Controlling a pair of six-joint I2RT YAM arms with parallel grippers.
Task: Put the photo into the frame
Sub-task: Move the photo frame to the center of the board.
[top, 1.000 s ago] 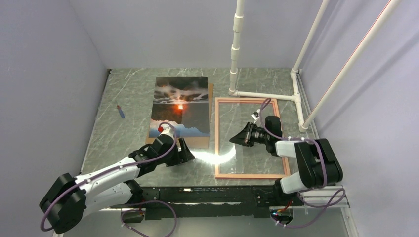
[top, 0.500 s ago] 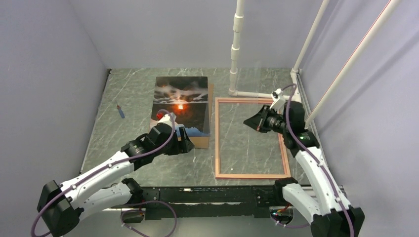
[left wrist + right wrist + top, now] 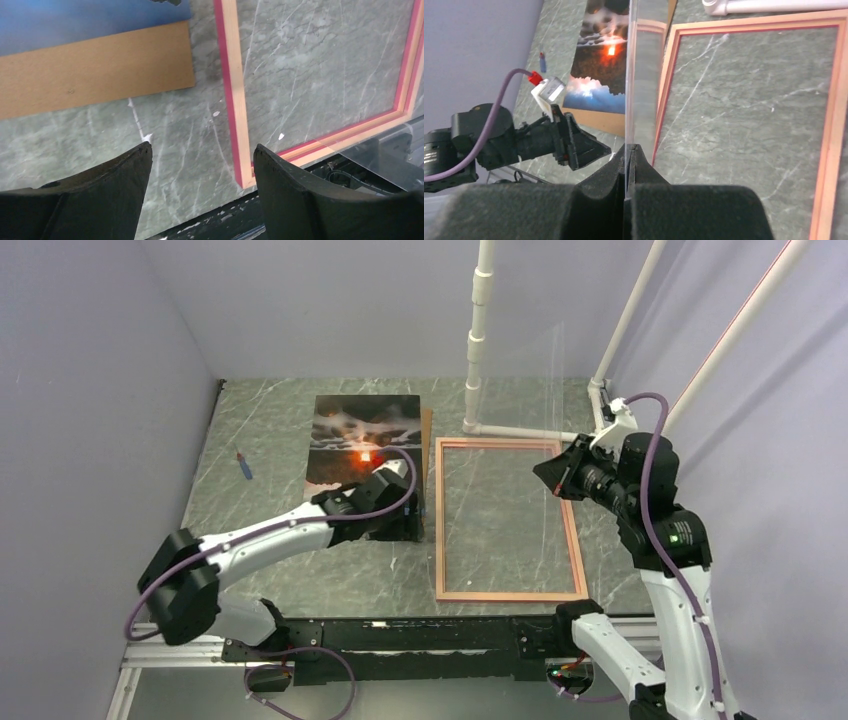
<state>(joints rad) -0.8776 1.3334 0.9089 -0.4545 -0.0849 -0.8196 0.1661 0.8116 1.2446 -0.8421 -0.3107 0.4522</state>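
The photo (image 3: 362, 440), dark rocks with an orange sun, lies face up on a brown backing board (image 3: 95, 65) left of the frame. The frame (image 3: 440, 520) with pink edges lies flat on the table, only marble showing inside it. My left gripper (image 3: 400, 525) hovers open over the photo's near right corner. Between its fingers (image 3: 125, 175) I see bare table and the frame's near corner (image 3: 239, 165). My right gripper (image 3: 552, 472) is raised over the frame's far right side. It is shut (image 3: 629, 147) on the edge of a clear sheet (image 3: 644, 75) that stands upright.
White pipes (image 3: 478, 340) rise at the back and run along the table behind the frame (image 3: 540, 432). A small blue object (image 3: 243, 466) lies at the left. Walls close in both sides. The black base rail (image 3: 420, 635) runs along the near edge.
My left arm has reached forward and right, from below the board to the photo's near right corner. My right arm has lifted the clear sheet off the frame, up and back to the right.
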